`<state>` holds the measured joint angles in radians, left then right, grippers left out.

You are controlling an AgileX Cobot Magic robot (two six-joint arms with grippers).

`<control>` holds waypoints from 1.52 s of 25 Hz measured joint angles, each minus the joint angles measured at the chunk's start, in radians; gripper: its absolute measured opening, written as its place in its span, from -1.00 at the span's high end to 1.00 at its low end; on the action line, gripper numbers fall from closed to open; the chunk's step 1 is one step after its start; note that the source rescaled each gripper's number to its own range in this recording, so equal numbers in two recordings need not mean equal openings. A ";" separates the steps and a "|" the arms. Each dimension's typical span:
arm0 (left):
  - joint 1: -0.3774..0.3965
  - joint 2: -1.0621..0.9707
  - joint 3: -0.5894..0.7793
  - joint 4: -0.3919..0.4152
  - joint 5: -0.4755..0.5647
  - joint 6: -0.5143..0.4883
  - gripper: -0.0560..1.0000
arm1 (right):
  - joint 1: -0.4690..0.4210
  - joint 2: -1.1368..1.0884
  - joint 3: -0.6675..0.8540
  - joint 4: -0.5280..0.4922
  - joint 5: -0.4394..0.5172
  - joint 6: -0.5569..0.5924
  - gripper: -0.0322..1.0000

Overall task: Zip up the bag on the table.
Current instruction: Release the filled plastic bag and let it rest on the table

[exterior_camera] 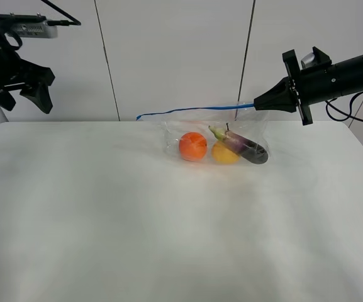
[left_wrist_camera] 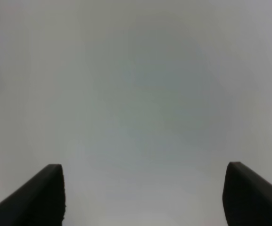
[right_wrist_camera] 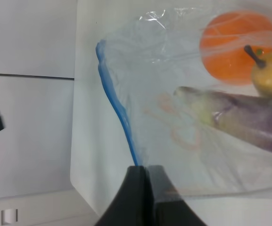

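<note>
- We clench our right end effector (exterior_camera: 256, 104) on the blue zipper strip (exterior_camera: 187, 111) of the bag (exterior_camera: 216, 135), far on the table (exterior_camera: 106, 214).
- Left end effector (exterior_camera: 27, 85) hangs released.
- We should slide steadily, strip taut.

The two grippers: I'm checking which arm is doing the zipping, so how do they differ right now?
The right gripper is shut on the blue zipper strip of the bag; the left gripper is open and holds nothing. The right one reaches over the far side of the table, touching the bag; the left one hangs at the far left, well away from it. Both are black and raised above the tabletop.
</note>
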<state>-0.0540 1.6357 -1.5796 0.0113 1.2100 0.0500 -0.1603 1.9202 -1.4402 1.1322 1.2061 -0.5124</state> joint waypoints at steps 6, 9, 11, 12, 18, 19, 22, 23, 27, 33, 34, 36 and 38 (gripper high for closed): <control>0.000 -0.244 0.277 0.000 0.002 -0.005 -0.63 | 0.000 0.000 0.000 0.000 0.000 -0.002 0.94; 0.000 -0.376 0.457 -0.001 0.003 -0.021 -0.63 | 0.000 0.000 0.000 0.000 0.000 -0.002 0.94; 0.000 -0.465 0.581 -0.003 0.004 -0.028 -0.63 | 0.000 0.000 0.000 0.000 0.000 -0.002 0.94; 0.000 -0.516 0.647 -0.003 0.005 -0.030 -0.63 | 0.000 0.000 0.000 0.000 0.000 -0.002 0.94; 0.000 -0.816 0.922 -0.011 -0.051 -0.034 -0.63 | 0.000 0.000 0.000 0.000 0.000 -0.002 0.94; 0.000 -0.866 0.951 -0.011 -0.064 -0.034 -0.63 | 0.000 0.000 0.000 0.000 0.000 -0.002 0.94; 0.000 -0.990 0.993 -0.047 -0.068 -0.034 -0.63 | 0.000 0.000 0.000 0.000 0.000 -0.002 0.94; 0.000 -1.028 1.001 -0.057 -0.063 -0.034 -0.63 | 0.000 0.000 0.000 0.000 0.000 -0.002 0.94; 0.000 -1.149 1.007 -0.075 -0.049 -0.035 -0.63 | 0.000 0.000 0.000 0.000 0.000 -0.002 0.94; 0.043 -1.287 1.007 -0.076 -0.048 -0.035 -0.63 | 0.000 0.000 0.000 0.000 0.000 -0.002 0.94; 0.061 -1.315 1.007 -0.076 -0.048 -0.035 -0.63 | 0.000 0.000 0.000 0.000 -0.001 -0.002 0.94; 0.095 -1.373 1.007 -0.076 -0.048 -0.035 -0.63 | 0.000 0.000 0.000 0.000 -0.002 0.002 0.87; 0.131 -1.445 1.008 -0.076 -0.048 -0.035 -0.63 | 0.010 0.000 0.000 -0.007 -0.007 0.004 0.71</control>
<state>0.0767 0.1911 -0.5715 -0.0648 1.1618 0.0153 -0.1505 1.9202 -1.4402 1.1249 1.1993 -0.5084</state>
